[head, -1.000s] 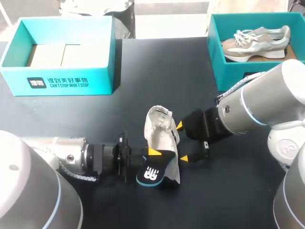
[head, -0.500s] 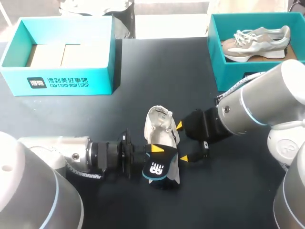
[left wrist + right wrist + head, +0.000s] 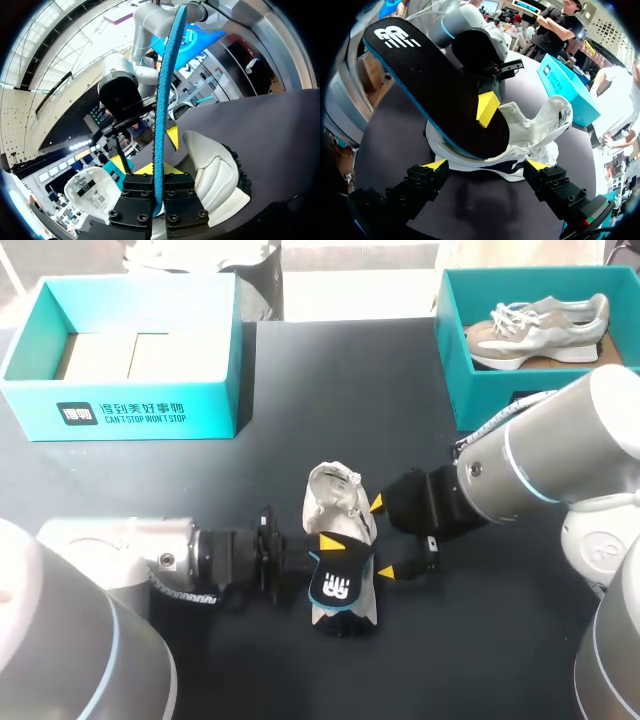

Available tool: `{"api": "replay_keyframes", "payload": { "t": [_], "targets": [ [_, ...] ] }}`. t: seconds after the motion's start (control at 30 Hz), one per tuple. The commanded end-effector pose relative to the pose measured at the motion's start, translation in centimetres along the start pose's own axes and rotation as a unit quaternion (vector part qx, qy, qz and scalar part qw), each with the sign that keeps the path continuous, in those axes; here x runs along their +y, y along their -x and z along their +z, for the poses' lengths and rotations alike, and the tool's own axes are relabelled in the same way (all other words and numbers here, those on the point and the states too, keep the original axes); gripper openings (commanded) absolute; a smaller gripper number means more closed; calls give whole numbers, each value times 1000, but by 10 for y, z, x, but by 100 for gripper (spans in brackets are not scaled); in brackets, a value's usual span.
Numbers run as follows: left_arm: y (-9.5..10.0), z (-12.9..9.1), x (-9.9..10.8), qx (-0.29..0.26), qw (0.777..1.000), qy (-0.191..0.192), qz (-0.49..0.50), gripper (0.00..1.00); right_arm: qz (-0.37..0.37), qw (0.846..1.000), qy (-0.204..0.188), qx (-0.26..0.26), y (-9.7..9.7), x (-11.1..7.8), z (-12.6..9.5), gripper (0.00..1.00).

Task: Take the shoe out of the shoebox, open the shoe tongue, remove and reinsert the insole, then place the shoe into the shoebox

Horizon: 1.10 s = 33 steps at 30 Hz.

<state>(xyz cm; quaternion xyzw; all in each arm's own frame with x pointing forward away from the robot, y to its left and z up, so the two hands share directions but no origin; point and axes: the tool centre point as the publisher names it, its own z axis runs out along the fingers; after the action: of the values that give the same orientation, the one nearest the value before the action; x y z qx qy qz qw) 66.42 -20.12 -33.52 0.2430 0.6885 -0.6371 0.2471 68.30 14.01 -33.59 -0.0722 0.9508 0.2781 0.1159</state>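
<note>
A white and beige shoe [image 3: 335, 508] lies on the dark table [image 3: 300, 420] near its middle. My left gripper [image 3: 335, 550] is shut on a black insole [image 3: 338, 586] with a blue edge, held over the shoe's near end. From the left wrist the insole [image 3: 162, 100] shows edge-on between the fingers, with the shoe [image 3: 215, 175] beneath. My right gripper [image 3: 381, 538] stands open, its yellow tips both at the shoe's right side. From the right wrist the insole [image 3: 440, 90] slants above the shoe [image 3: 540, 125], ahead of the right gripper [image 3: 486, 165].
A teal shoebox [image 3: 140, 405] with cardboard inside stands at the back left. A second teal box [image 3: 470, 390] at the back right holds another grey and white shoe [image 3: 540, 325]. The table's front edge is close behind both arms.
My left gripper has carried the insole to the right, from partly over the shoe's near end to more squarely over it. The right arm and the shoe have stayed put.
</note>
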Motion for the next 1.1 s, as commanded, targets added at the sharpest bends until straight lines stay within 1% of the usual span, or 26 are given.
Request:
{"api": "replay_keyframes", "payload": {
  "t": [0.03,0.13,0.2,0.27,0.3,0.33,0.47,0.63,0.8,0.9,1.1],
  "targets": [
    [3,10,21,13,1000,-2,-1,0,0,1000,0,-1,-1,0,1,100],
    [1,11,29,20,1000,10,-5,0,0,1000,0,-1,-1,0,1,100],
    [1,11,28,19,1000,13,-9,0,0,1000,0,-1,-1,0,1,100],
    [1,8,24,17,1000,13,-12,0,0,1000,0,-1,-1,0,1,100],
    [1,8,22,17,1000,13,-12,25,0,1000,0,-1,-1,0,1,100],
    [2,7,19,17,1000,12,-12,46,0,1000,0,-1,-1,0,1,100],
    [4,6,10,15,1000,8,-13,44,0,1000,0,-1,-1,0,1,100],
    [10,6,-4,13,1000,8,-9,44,0,1000,0,-1,-1,0,1,100],
    [12,5,-10,15,1000,5,-7,44,0,1000,0,-1,-1,0,1,100],
    [10,1,-17,12,1000,2,-6,44,0,1000,0,-1,-1,0,1,100],
    [4,-4,-31,9,1000,-3,-7,41,0,1000,0,-1,-1,0,1,100]
  ]
}}
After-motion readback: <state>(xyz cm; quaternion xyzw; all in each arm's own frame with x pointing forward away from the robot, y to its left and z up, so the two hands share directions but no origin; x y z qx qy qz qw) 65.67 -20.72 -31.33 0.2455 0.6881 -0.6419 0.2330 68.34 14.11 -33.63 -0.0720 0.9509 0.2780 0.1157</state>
